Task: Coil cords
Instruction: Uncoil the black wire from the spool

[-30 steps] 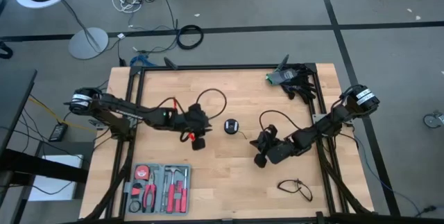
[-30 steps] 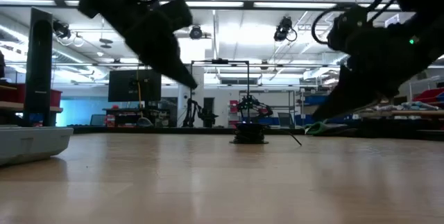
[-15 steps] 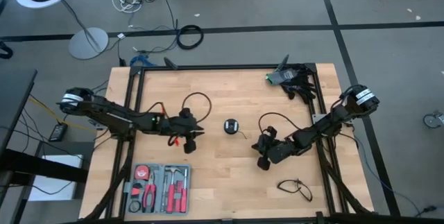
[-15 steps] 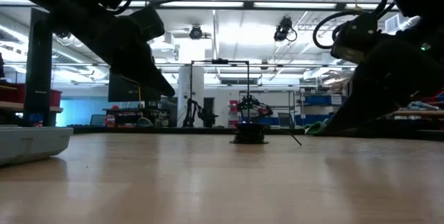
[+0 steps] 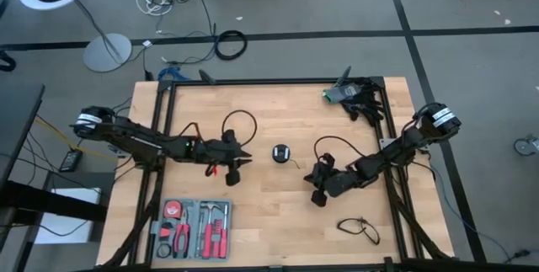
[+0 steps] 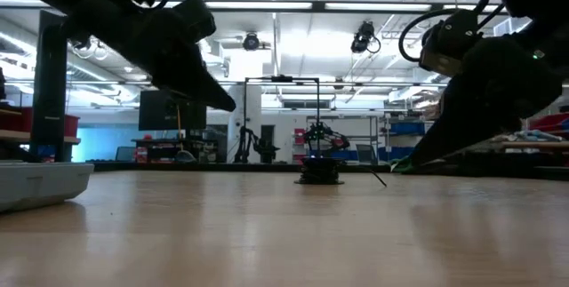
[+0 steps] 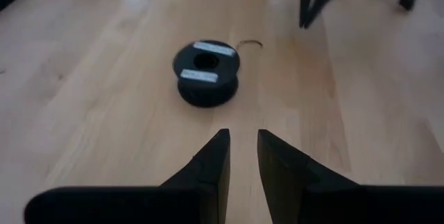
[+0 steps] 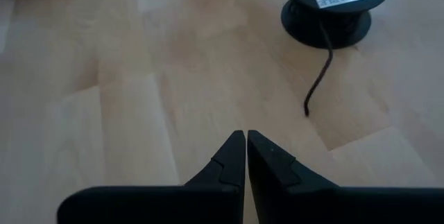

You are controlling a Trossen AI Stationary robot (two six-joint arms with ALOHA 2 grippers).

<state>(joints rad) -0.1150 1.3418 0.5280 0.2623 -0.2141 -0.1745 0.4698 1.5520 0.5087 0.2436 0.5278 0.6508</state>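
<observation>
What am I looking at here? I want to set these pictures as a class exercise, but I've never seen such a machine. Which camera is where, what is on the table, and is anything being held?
These are two dark robot arms working at a wooden table. One picture looks straight down from above, one looks level across the tabletop, and two come from cameras on the arms' wrists, looking past each claw's own two fingers.

In the middle sits a small black spool wound with thin cord, its loose cord end trailing on the wood. Near the front edge lie a tool tray and a pair of glasses.

The left claw points at the spool with a narrow gap between its fingers and nothing in it. The right claw is shut and also holds nothing.
</observation>
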